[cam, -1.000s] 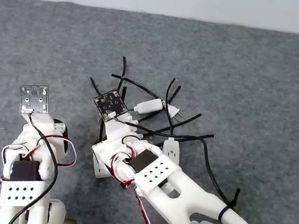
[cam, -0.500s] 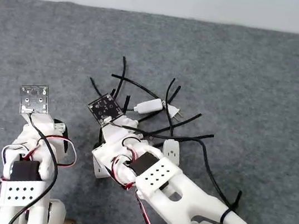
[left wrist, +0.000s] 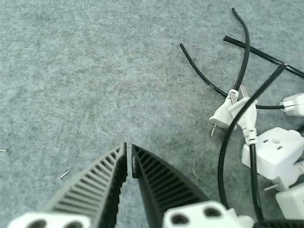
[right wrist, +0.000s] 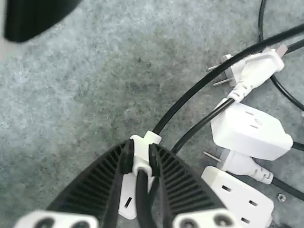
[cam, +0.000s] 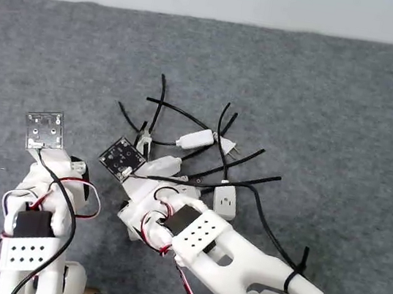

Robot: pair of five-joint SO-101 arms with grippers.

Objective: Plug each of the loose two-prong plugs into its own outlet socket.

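My right gripper (right wrist: 140, 153) is shut on a white plug (right wrist: 141, 164) whose black cord (right wrist: 199, 85) runs off over the carpet. Just past it lie a loose two-prong plug (right wrist: 251, 67), a white outlet socket (right wrist: 250, 126), another plug (right wrist: 237, 164) and a second socket (right wrist: 237, 194). In the high view the right arm (cam: 201, 236) leans over the tangle of cords, plugs and sockets (cam: 202, 155), with one socket (cam: 225, 202) beside it. My left gripper (left wrist: 128, 151) is shut on nothing, low over bare carpet, with a plug (left wrist: 223, 115) and a socket (left wrist: 275, 148) off to its side.
Grey carpet (cam: 350, 111) covers the table, with open room at the back, far left and right. The left arm (cam: 40, 205) stands at the front left, close to the right arm. Loose black cord ends (cam: 162, 90) stick out from the tangle.
The right arm has swung left and back toward the front, closer to the left arm. The left arm has not moved.
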